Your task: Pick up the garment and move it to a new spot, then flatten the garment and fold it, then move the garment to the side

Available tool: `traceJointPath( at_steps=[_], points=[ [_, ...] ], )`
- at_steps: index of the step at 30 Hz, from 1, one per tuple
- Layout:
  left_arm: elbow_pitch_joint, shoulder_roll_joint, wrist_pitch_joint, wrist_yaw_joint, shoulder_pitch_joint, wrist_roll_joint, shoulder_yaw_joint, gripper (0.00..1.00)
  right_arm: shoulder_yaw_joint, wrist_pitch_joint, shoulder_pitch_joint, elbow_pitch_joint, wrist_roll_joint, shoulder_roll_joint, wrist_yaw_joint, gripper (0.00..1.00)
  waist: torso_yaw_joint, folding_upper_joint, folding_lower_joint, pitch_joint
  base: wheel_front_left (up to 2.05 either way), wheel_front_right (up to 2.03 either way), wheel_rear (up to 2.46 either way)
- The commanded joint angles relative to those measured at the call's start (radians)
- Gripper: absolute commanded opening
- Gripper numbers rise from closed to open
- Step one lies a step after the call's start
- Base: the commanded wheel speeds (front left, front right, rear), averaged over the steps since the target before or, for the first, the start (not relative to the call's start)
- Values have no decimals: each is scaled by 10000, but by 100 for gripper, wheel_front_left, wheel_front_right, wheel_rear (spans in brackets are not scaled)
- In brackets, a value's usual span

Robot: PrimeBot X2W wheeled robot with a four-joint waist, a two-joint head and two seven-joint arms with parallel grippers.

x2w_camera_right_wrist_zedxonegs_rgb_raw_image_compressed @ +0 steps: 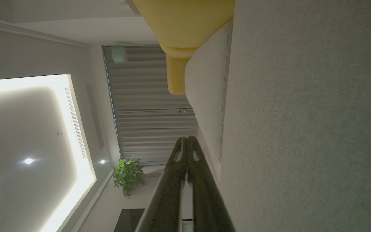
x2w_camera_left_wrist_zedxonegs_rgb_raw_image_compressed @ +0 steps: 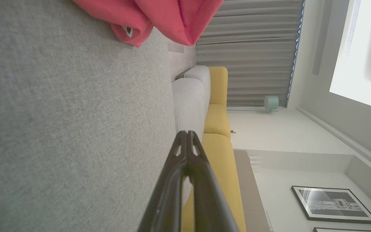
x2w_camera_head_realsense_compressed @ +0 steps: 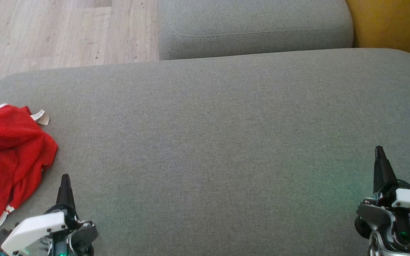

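The garment is a crumpled red mesh piece with white trim and a small label, lying at the far left of the grey cushion. In the left wrist view the garment hangs into the top edge. My left gripper is shut and empty, just right of the garment's lower edge and apart from it; its tips meet in the left wrist view. At the lower right my right gripper is shut too, holding nothing, with the tips together over the cushion.
A second grey cushion sits behind the big one. Wood floor lies beyond the far left edge, and a yellow seat stands at the far right. Bare grey fabric stretches between the two grippers.
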Motion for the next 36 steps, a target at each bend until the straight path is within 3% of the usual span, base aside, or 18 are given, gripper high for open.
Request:
traceJointPath(
  at_steps=[1,36],
  points=[
    [-376,47,29,-65,-481,-57,388,0,210,58,-365,-384,74,-45,-7,0,0,0,0,0,0,0,0],
    [-376,47,29,-65,-481,-57,388,0,210,58,-365,-384,74,-45,-7,0,0,0,0,0,0,0,0]
  ],
)
